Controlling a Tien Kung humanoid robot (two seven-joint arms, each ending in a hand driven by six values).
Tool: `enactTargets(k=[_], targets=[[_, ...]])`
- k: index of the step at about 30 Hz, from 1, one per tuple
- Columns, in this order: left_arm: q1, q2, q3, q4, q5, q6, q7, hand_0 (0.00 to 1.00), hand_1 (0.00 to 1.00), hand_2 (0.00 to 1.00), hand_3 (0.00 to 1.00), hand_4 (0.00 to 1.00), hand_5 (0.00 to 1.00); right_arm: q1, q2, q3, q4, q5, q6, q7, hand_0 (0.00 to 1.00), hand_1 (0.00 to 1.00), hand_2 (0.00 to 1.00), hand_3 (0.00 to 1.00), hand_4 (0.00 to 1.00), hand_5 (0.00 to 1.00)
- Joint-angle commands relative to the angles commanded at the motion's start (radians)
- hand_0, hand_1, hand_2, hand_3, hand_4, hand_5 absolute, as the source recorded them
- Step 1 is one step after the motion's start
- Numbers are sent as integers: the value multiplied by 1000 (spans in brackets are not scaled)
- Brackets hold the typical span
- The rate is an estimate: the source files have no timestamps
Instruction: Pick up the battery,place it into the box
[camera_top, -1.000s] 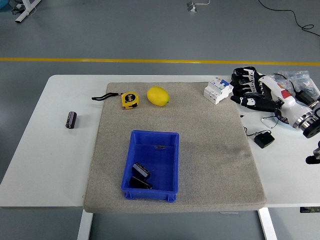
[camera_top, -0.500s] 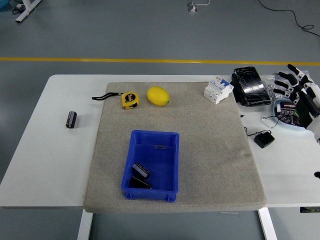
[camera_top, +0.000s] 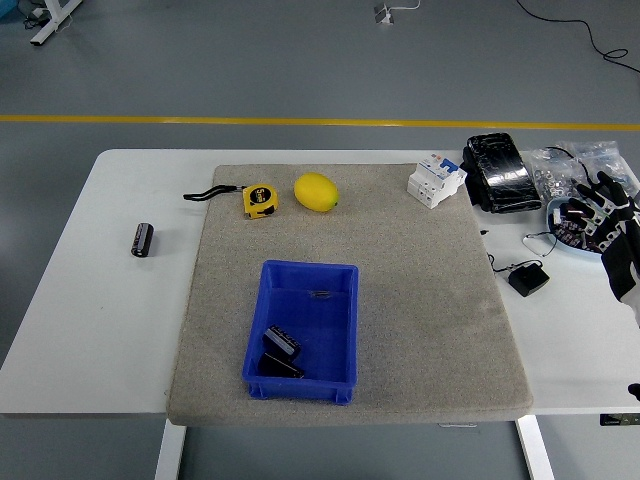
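Note:
A black battery pack (camera_top: 282, 343) lies inside the blue box (camera_top: 344, 310) on the grey mat, beside another dark flat item (camera_top: 279, 366). A small black cylinder (camera_top: 142, 239) lies on the white table at the left, off the mat. My right hand (camera_top: 612, 222) shows at the right edge with fingers spread, holding nothing, far from the box. My left arm is out of view.
A yellow tape measure (camera_top: 260, 199) and a lemon (camera_top: 316, 192) lie at the mat's far edge. A white circuit breaker (camera_top: 436, 180), a black wrapped block (camera_top: 502, 172), a bag of small parts (camera_top: 585, 160), a bowl (camera_top: 570, 222) and a black adapter (camera_top: 527, 279) crowd the right side.
My right hand has drawn back from the black wrapped block toward the right edge. Nothing on the table has moved.

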Motion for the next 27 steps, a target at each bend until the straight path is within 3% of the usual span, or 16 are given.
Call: enactTargets(k=[13, 27], targets=[[-10, -2, -8, 1, 27, -2, 4, 687, 586, 651, 660, 640, 781, 5, 2, 24, 15, -18, 5, -10, 825, 815, 863, 905, 998, 884], [-19, 2, 23, 5, -29, 2, -20, 689, 586, 649, 658, 639, 778, 18, 3, 29, 18, -10, -5, -10, 814, 806, 856, 894, 998, 897]])
